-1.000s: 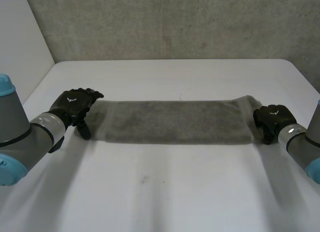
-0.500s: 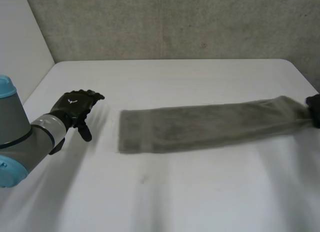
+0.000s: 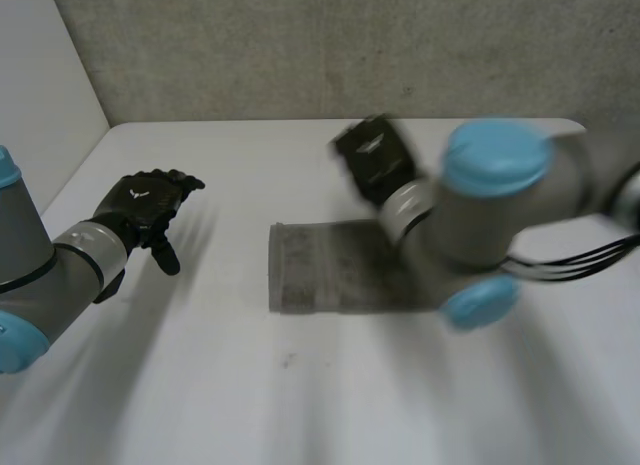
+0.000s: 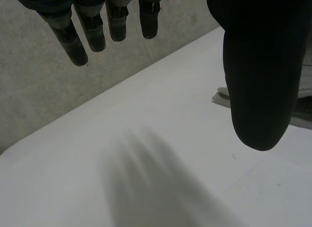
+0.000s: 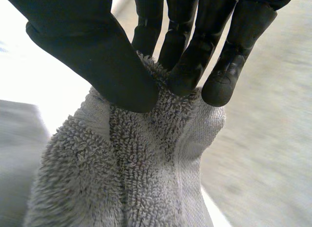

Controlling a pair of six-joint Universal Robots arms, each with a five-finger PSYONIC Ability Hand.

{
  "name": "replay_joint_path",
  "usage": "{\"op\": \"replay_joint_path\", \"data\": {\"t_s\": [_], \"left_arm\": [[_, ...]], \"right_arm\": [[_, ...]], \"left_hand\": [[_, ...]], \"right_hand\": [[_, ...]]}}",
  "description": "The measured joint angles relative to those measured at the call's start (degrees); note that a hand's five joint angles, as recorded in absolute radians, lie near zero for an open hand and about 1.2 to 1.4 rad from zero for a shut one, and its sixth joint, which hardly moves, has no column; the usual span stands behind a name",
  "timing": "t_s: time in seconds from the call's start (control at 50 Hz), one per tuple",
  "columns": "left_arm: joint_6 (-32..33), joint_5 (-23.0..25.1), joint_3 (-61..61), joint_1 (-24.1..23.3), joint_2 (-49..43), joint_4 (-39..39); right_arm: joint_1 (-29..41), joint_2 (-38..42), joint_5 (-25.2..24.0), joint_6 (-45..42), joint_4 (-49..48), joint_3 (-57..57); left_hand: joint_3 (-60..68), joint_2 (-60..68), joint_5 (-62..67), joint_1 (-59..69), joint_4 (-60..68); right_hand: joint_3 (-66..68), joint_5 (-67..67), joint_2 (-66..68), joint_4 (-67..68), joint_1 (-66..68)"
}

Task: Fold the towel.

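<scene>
A grey towel (image 3: 325,265) lies as a strip on the white table (image 3: 300,395), its left end bare and its right part hidden under my right arm. My right hand (image 3: 373,165) hangs above the middle of the table, over the towel. Its fingers (image 5: 214,46) and thumb pinch a bunched end of the towel (image 5: 141,173). My left hand (image 3: 145,210) hovers open over the left side of the table, well left of the towel. Its fingers (image 4: 97,22) and thumb are spread with nothing between them, and a bit of the towel (image 4: 304,85) shows beside the thumb.
A grey wall (image 3: 350,45) runs behind the table's far edge, and a white panel (image 3: 40,85) stands at the left. My right arm (image 3: 480,215) stretches across the table's middle right, above the towel.
My right hand has swung from the table's far right up and leftward to above its middle, carrying the towel's right end with it. The towel's left end slid rightward. My left hand stayed open.
</scene>
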Motion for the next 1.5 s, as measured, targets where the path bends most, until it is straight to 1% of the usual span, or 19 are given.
{"op": "replay_joint_path", "data": {"t_s": [0.1, 0.22, 0.26, 0.34, 0.36, 0.4, 0.44, 0.58, 0.74, 0.78, 0.94, 1.12, 1.22, 1.28, 1.3, 1.32, 1.34, 1.38, 1.5], "left_arm": [[0.0, 0.0, -0.2, -0.1, 0.1, 0.0], [0.0, 0.1, 0.2, -0.5, 0.1, 0.3], [-0.1, 0.1, 0.6, -0.7, 0.0, 0.8], [-0.3, 0.1, 1.7, -1.1, -0.2, 1.8], [-0.5, 0.0, 2.2, -1.4, -0.3, 2.1], [-1.1, 0.0, 3.3, -2.0, -0.6, 2.5], [-2.3, 0.0, 4.9, -3.3, -1.2, 2.8], [-8.6, -0.2, 11.9, -9.6, -5.6, 3.0], [-12.2, -0.3, 17.4, -16.1, -10.5, 2.9], [-12.8, -0.3, 20.0, -20.0, -13.4, 2.9], [-12.5, -0.7, 25.0, -25.7, -21.1, 2.9], [-12.0, -4.9, 33.4, -26.2, -31.0, 2.6], [-12.0, -11.3, 38.5, -25.6, -35.1, 1.8], [-12.1, -13.3, 39.1, -25.4, -35.5, 1.7], [-12.1, -16.4, 39.4, -24.9, -35.5, 1.5], [-12.1, -17.2, 39.3, -24.7, -35.4, 1.4], [-12.1, -19.3, 38.8, -24.2, -35.0, 1.3], [-12.1, -21.5, 37.6, -23.7, -34.2, 1.0], [-12.2, -25.0, 30.2, -22.8, -30.0, 0.7]], "right_arm": [[9.7, 7.2, -1.3, -0.2, -1.1, 1.4], [13.5, 9.7, -4.1, -0.1, -1.2, 4.8], [13.7, 8.6, -4.7, 0.2, -1.1, 6.0], [12.7, 5.0, -5.1, 1.8, -0.9, 7.8], [11.8, 3.2, -5.2, 3.0, -0.8, 8.6], [9.7, 0.1, -5.3, 5.4, -0.7, 10.0], [6.8, -3.5, -5.3, 8.5, -0.6, 12.2], [-4.6, -13.3, -5.1, 15.8, -0.6, 22.5], [-12.4, -16.0, -5.3, 15.9, -0.8, 30.9], [-14.6, -16.2, -5.6, 15.6, -1.3, 34.3], [-15.4, -15.5, -5.9, 14.9, -3.7, 38.3], [-14.6, -12.8, -5.8, 11.9, -7.0, 39.0], [-14.4, -10.1, -5.1, 8.9, -9.4, 39.0], [-14.4, -9.5, -4.7, 7.8, -10.3, 39.0], [-14.4, -8.8, -4.2, 6.5, -11.2, 38.9], [-14.4, -8.5, -3.8, 5.9, -11.5, 38.8], [-14.4, -8.1, -3.0, 5.1, -12.1, 38.6], [-14.4, -7.5, -1.4, 3.7, -12.9, 38.3], [-13.7, -6.8, 3.1, 0.0, -14.3, 36.0]], "left_hand": [[0.0, 0.0, 0.0, 0.0, 0.0], [0.0, 0.0, 0.0, 0.0, 0.0], [0.0, 0.0, 0.0, 0.0, 0.0], [0.0, 0.0, 0.0, 0.0, 0.0], [0.0, 0.0, 0.0, 0.0, 0.0], [0.0, 0.0, 0.0, 0.0, 0.0], [0.0, 0.0, 0.0, 0.0, 0.0], [0.0, 0.0, 0.0, 0.0, 0.0], [0.0, 0.0, 0.0, 0.0, 0.0], [0.0, 0.0, 0.0, 0.0, 0.0], [0.1, 0.2, 0.0, 0.0, 0.1], [1.5, 1.6, 0.0, 0.2, 1.4], [1.6, 1.7, 0.0, 0.2, 1.5], [1.6, 1.7, 0.0, 0.2, 1.5], [1.6, 1.7, 0.0, 0.2, 1.5], [1.6, 1.7, 0.0, 0.2, 1.5], [1.6, 1.7, 0.0, 0.2, 1.5], [1.6, 1.7, 0.0, 0.2, 1.5], [1.5, 1.6, 0.0, 0.2, 1.4]], "right_hand": [[0.0, 0.2, 0.0, 0.0, 0.0], [0.0, 0.3, 0.0, 0.0, 0.0], [-16.5, -8.3, -16.7, -16.5, -6.5], [-47.2, -38.2, -47.3, -47.7, -36.1], [-47.2, -38.2, -47.3, -47.7, -36.1], [-63.3, -51.4, -60.7, -63.0, -47.3], [-64.3, -51.5, -60.7, -63.4, -47.4], [-64.3, -51.6, -60.7, -63.4, -47.4], [-64.3, -51.6, -60.7, -63.4, -47.4], [-64.3, -51.6, -60.7, -63.4, -47.4], [-64.3, -51.6, -60.7, -63.4, -47.4], [-63.3, -51.0, -60.4, -62.9, -47.1], [-44.7, -34.1, -42.9, -44.9, -29.9], [-42.6, -32.5, -40.6, -43.2, -28.3], [-32.0, -22.3, -29.0, -32.2, -19.1], [-32.0, -22.3, -29.0, -32.2, -19.1], [-17.9, -9.1, -15.3, -18.0, -8.4], [-8.8, -1.2, -6.9, -8.8, -3.4], [-1.9, 2.6, -2.7, -0.3, -1.8]]}}
